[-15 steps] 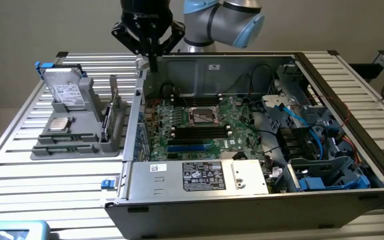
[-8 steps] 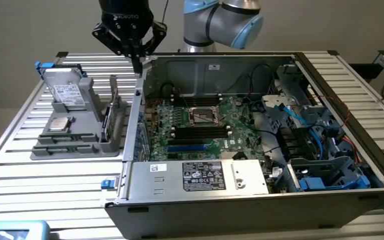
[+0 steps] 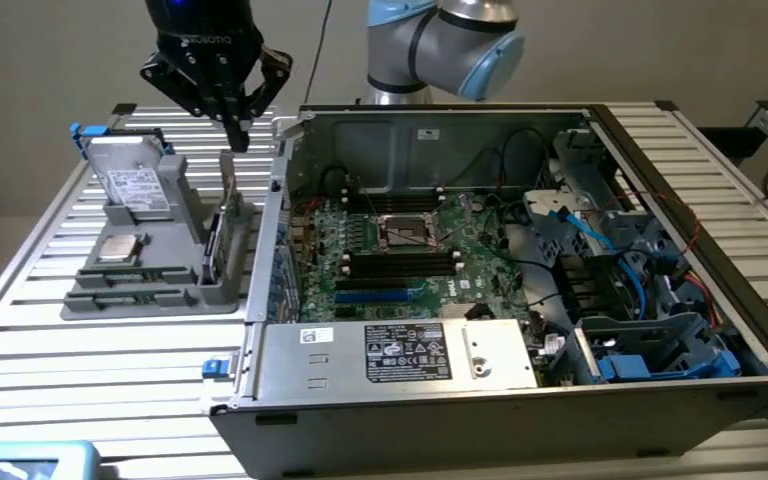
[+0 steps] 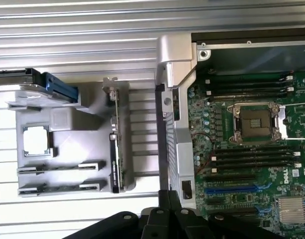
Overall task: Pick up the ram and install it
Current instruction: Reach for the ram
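Claw (image 3: 235, 138) was pinched shut with nothing in it, hanging just above the far end of the tall green card (image 3: 231, 235) that stood upright in the gray holder (image 3: 157, 300), right beside the wall of the open PC case (image 3: 277, 200). The ram (image 4: 48, 170) sat on edge in a slot at the holder's other end, well apart from the claw, just past the square silver chip (image 3: 120, 250). Holder and case were side by side on the slatted metal desk (image 3: 37, 340).

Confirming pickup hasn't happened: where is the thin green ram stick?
At the exterior view's left, the thin green ram stick lies in the grey parts holder, beside the square silver chip, outside the open computer case.
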Tool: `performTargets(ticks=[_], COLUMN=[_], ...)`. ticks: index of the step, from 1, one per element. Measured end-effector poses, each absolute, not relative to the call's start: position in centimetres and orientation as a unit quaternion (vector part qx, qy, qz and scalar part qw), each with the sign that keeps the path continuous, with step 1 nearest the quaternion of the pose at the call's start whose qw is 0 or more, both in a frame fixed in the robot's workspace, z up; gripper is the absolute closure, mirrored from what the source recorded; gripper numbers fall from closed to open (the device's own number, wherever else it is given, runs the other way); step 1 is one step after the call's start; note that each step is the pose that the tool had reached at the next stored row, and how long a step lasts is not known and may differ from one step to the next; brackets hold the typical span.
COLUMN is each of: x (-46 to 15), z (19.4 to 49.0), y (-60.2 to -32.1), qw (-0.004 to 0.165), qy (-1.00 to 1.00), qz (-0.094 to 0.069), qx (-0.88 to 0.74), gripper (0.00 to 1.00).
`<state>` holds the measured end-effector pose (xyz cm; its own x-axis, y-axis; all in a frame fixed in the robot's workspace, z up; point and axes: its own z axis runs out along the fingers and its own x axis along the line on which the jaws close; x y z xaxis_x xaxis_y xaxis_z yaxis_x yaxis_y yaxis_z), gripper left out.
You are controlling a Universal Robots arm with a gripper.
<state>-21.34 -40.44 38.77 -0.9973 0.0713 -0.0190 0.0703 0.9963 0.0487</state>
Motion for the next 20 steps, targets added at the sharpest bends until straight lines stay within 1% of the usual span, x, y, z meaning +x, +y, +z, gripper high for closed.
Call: performTargets(ticks=[9, 20], x=[-25.3, -28.0], z=[37.2, 35.8], y=[-40.6, -40.9], qw=[0.009, -0.014], qy=[0.999, 0.999], qz=[0.024, 0.023], qx=[0.035, 0.034], gripper=[0.89, 0.89])
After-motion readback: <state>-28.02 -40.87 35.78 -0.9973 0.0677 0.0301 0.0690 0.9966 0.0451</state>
